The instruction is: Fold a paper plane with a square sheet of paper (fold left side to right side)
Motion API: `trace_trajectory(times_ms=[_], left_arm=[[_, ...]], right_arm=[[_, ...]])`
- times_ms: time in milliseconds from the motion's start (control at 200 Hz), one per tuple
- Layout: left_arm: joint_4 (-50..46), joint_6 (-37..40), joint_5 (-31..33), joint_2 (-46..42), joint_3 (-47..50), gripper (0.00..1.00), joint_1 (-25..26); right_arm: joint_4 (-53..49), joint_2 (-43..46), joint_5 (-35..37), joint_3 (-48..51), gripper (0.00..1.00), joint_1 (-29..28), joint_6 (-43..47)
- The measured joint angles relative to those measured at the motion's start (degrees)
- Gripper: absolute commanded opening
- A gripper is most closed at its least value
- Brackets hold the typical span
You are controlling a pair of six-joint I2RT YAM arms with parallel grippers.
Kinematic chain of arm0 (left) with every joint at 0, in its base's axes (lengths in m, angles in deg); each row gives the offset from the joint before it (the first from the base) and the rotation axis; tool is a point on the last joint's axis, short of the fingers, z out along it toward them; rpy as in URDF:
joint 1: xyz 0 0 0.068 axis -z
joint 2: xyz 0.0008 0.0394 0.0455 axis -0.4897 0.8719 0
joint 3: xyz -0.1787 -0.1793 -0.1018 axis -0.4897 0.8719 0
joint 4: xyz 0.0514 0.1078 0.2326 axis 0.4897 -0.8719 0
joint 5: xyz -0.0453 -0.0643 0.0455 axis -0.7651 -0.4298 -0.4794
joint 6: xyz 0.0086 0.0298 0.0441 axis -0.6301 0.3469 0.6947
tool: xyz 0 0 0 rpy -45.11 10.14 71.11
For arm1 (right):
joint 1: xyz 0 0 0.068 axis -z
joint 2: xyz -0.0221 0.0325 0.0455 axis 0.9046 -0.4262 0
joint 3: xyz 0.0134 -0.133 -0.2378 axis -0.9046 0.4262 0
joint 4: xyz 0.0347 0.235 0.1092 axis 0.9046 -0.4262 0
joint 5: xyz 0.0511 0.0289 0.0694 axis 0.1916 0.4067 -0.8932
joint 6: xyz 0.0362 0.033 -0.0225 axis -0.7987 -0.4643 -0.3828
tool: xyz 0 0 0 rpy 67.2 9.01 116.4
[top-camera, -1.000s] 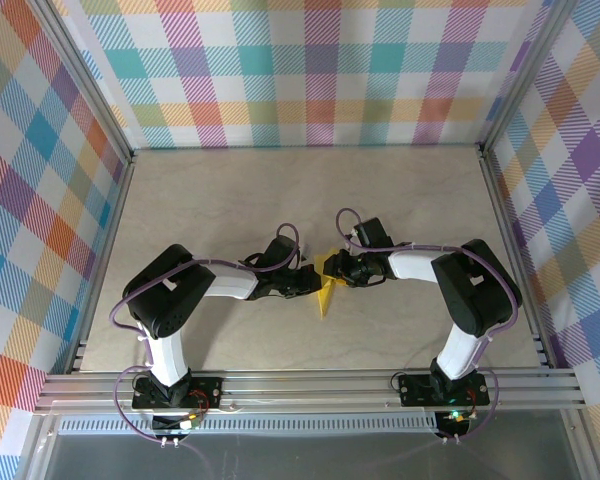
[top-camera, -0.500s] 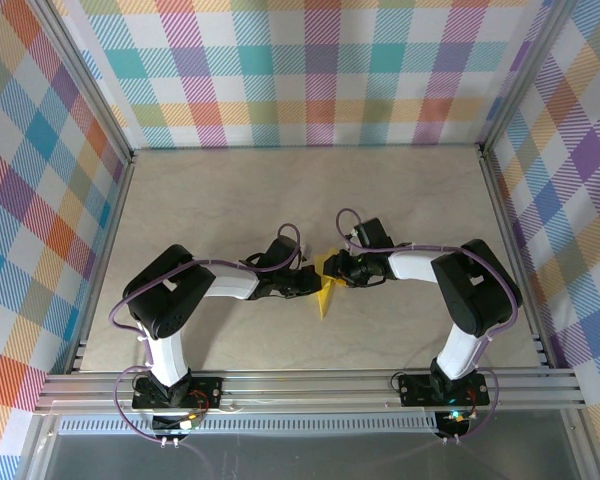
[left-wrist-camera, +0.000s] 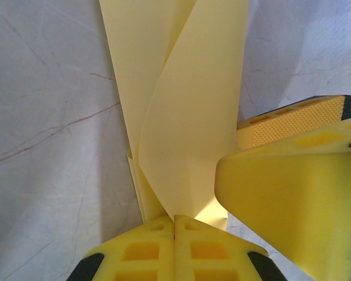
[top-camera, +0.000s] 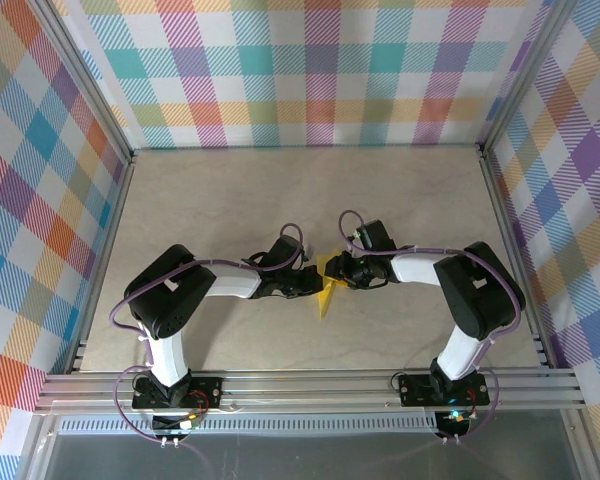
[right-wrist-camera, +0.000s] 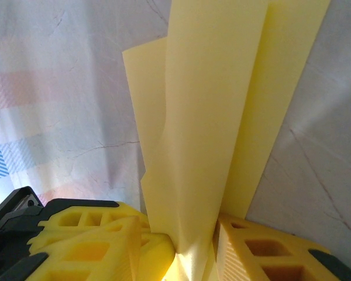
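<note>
The yellow sheet of paper (top-camera: 326, 298) is folded into a narrow creased shape with a point toward the near edge, at the table's middle. My left gripper (top-camera: 314, 284) comes from the left and is shut on the paper's left edge. In the left wrist view its fingertips (left-wrist-camera: 174, 225) meet with the paper (left-wrist-camera: 187, 117) rising from between them. My right gripper (top-camera: 338, 275) comes from the right. In the right wrist view its jaws (right-wrist-camera: 199, 252) stand partly apart, around the upright paper layers (right-wrist-camera: 210, 117). A right finger (left-wrist-camera: 292, 199) shows beside the paper.
The beige marbled tabletop (top-camera: 230, 200) spreads around the paper. Checked walls (top-camera: 310, 70) and metal frame rails (top-camera: 310, 385) bound it at the back, the sides and the near edge.
The right arm's elbow has shifted very slightly to the right. The paper and both grippers stay where they were.
</note>
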Motion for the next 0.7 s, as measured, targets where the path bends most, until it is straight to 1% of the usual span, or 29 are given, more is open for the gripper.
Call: trace_trajectory(times_ms=[700], left_arm=[[0.0, 0.0, 0.0, 1.2, -1.4, 0.01, 0.9]], right_arm=[[-4.3, 2.4, 1.7, 0.8, 0.38, 1.2, 0.1]])
